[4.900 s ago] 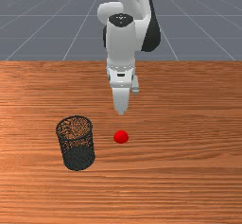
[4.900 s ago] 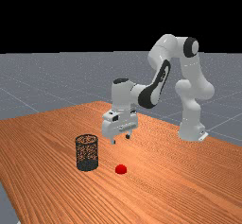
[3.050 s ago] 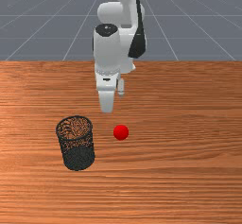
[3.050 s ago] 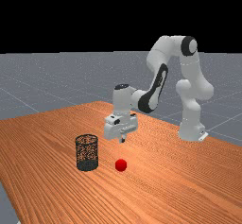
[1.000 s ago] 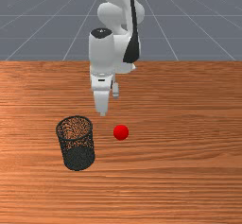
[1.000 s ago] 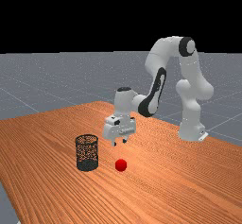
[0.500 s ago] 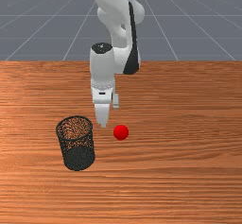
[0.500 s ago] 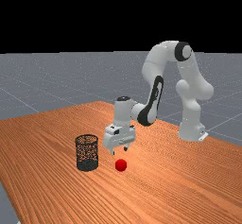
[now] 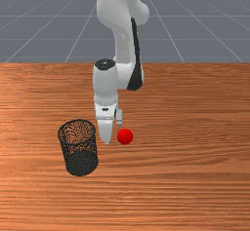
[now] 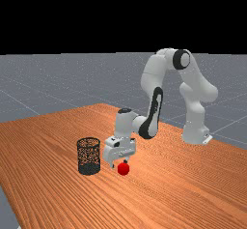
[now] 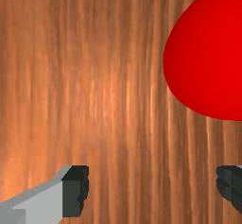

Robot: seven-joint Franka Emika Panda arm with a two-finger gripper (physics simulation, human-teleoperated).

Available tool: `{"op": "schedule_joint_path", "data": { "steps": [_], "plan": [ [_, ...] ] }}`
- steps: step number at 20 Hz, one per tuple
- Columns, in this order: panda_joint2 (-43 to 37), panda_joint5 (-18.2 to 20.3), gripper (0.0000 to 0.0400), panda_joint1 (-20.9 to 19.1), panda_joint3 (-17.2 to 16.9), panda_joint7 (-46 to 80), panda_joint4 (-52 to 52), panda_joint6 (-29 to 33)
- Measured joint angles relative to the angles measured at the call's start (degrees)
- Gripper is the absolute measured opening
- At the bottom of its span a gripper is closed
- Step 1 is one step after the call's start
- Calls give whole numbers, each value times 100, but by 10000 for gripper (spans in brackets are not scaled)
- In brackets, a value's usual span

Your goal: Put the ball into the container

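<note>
In the front view, the surface (image 9: 195, 191) of orange-brown wood is being streaked from side to side by darker grain. Beyond it, the grey floor (image 9: 39, 10) is being ruled thinly in white. In the far view, the floor is being met along a level horizon by a black backdrop (image 10: 72, 15). In the wrist view, the wood is being softly brightened in a patch.
</note>
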Motion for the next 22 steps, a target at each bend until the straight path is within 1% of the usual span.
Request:
{"op": "schedule_joint_path", "data": {
  "steps": [2, 4, 7, 9, 11, 12, 13, 14, 17, 18, 19, 20, 22],
  "plan": [
    [-36, -41, 400, 162, -141, 178, -63, -22],
    [-60, -2, 400, 179, -90, 219, -86, -24],
    [-76, 16, 400, 385, -90, 411, -119, -10],
    [-22, -46, 400, 562, -200, 546, -34, -49],
    [57, -44, 400, 561, -198, 569, 83, 10],
    [66, -66, 400, 521, -157, 500, 77, 164],
    [68, -62, 400, 518, -154, 513, 82, 167],
    [-7, 7, 399, 399, -75, 458, 24, 72],
    [-187, -15, 400, 424, -139, 487, -131, 44],
    [-337, -15, 400, 425, -141, 487, -187, -57],
    [-480, 58, 400, 328, -40, 398, -182, -286],
    [-611, 90, 400, 298, -9, 363, -209, -383],
    [-768, 75, 400, 379, -48, 473, -232, -463]
  ]
}}
